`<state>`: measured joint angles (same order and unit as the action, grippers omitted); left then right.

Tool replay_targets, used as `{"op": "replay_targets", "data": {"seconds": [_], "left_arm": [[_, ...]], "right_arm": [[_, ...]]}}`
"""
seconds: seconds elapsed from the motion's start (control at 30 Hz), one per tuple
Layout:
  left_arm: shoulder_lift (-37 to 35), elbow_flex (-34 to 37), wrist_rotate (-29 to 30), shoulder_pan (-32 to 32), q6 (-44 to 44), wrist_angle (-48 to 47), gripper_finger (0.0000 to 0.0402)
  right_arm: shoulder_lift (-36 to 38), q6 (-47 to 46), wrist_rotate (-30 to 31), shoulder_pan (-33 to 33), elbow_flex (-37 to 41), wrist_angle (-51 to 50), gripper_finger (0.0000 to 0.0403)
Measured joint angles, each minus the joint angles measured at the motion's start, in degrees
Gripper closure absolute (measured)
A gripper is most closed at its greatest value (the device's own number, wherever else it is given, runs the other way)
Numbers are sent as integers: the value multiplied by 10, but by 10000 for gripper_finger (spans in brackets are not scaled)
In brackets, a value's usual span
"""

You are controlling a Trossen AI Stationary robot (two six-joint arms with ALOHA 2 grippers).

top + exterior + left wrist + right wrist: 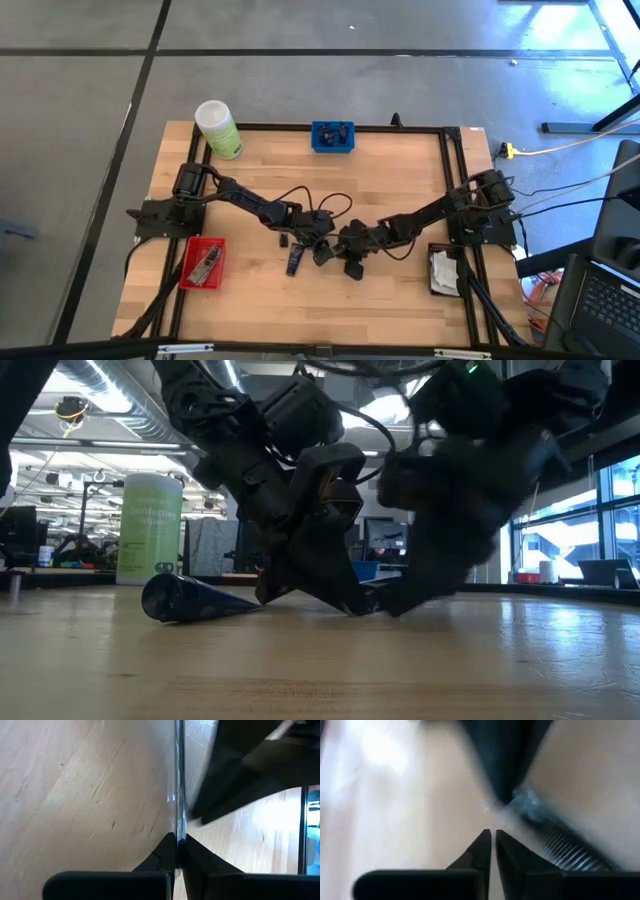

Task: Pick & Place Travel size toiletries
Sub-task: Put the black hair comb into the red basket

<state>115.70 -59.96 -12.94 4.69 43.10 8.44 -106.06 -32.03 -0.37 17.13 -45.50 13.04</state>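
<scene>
Both grippers meet at the table's middle. My left gripper (325, 247) (176, 862) is shut on a clear packet (178, 795), seen edge-on in its wrist view. My right gripper (345, 250) (492, 837) points at the same packet (545, 837), its fingertips a narrow gap apart with nothing between them. A dark navy tube (295, 260) (190, 598) lies flat on the wood just left of the grippers, near a small dark item (283, 240). My left gripper pinches the clear packet's thin edge (177, 851) between its two fingers. The fingers slant down toward the table from the left. The packet runs straight on past the fingertips, edge-on; whether its far part lies on the wood I cannot tell.
A red tray (190, 270) with slim grey tubes sits at the near left, a blue tray (318, 143) at the far middle and a black tray (432, 285) with white sachets at the near right. A big light-green bottle (220, 130) stands at the far left.
</scene>
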Motion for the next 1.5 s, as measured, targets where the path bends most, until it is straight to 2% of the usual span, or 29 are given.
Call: {"op": "replay_targets", "data": {"seconds": [0.13, 0.4, 0.63, 0.87, 1.13, 1.37, 1.5], "left_arm": [[-2, 0, -16, -5, -13, -1, 395], [-67, 3, 7, -11, -33, -90, 395], [-169, 2, 85, 29, -30, -206, 395], [-274, 1, 201, 105, 26, -312, 395], [-360, 1, 338, 231, 178, -458, 395], [-398, 1, 421, 362, 395, -572, 394], [-400, 1, 437, 438, 538, -642, 394]], "right_arm": [[50, -5, -53, 16, 1, -55, 344], [134, -51, -34, 58, 0, -190, 320], [165, -86, 40, 84, 0, -274, 344], [166, -89, 56, 86, 0, -279, 377], [166, -80, 70, 83, -1, -281, 399], [166, -78, 70, 79, -1, -283, 379], [167, -78, 70, 79, -1, -283, 380]]}}
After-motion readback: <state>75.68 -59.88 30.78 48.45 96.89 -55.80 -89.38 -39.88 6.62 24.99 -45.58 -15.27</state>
